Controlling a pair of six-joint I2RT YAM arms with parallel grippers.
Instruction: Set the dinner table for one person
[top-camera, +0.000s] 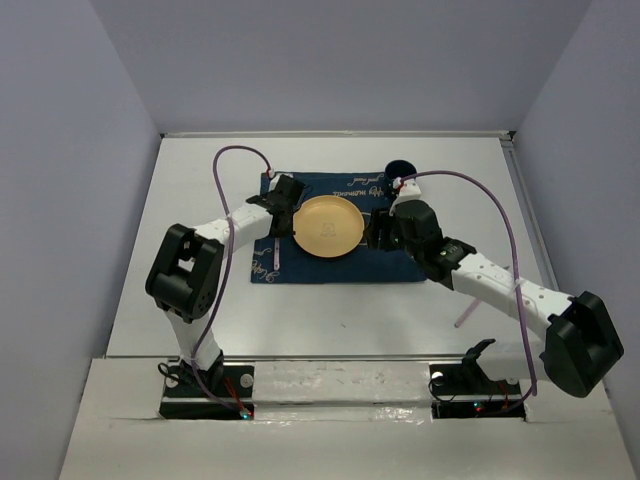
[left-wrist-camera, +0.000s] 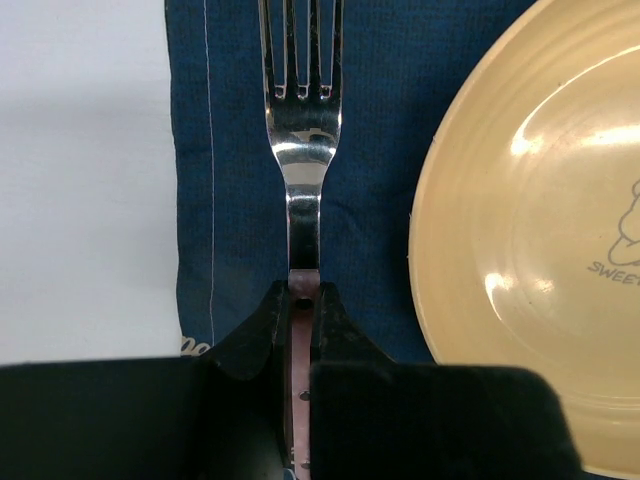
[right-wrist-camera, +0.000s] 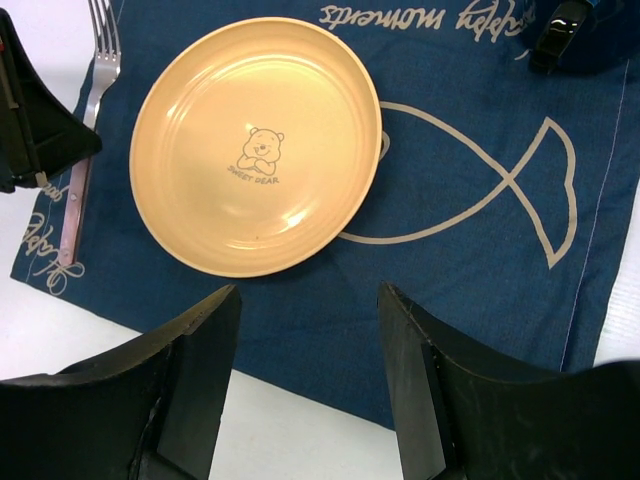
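Surface: the dinner table (top-camera: 330, 320), a large white surface, is seen under both arms; it is bordered by pale lavender walls
Placemat: a dark blue cloth placemat (top-camera: 345, 262) is laid flat on the surface, towards the far side; pale script and a fish outline (right-wrist-camera: 480, 180) are printed on it
Plate: a yellow plate (top-camera: 329, 226) is set on the placemat, left of its middle; a small bear drawing is seen at its centre
Fork: a metal fork (left-wrist-camera: 300, 130) with a pinkish handle is laid on the placemat just left of the plate, apart from its rim; its tines are pointed away from the left wrist camera
Left claw: the left claw (left-wrist-camera: 303, 305) is clenched on the fork's handle, a finger (left-wrist-camera: 262, 325) pressed on each side
Right claw: the right claw (right-wrist-camera: 305, 330) is released, its jaws held apart over the near edge of the placemat, nothing between them
Dark object: a dark round object (top-camera: 400, 169) is seen at the far right corner of the placemat; what it is cannot be told
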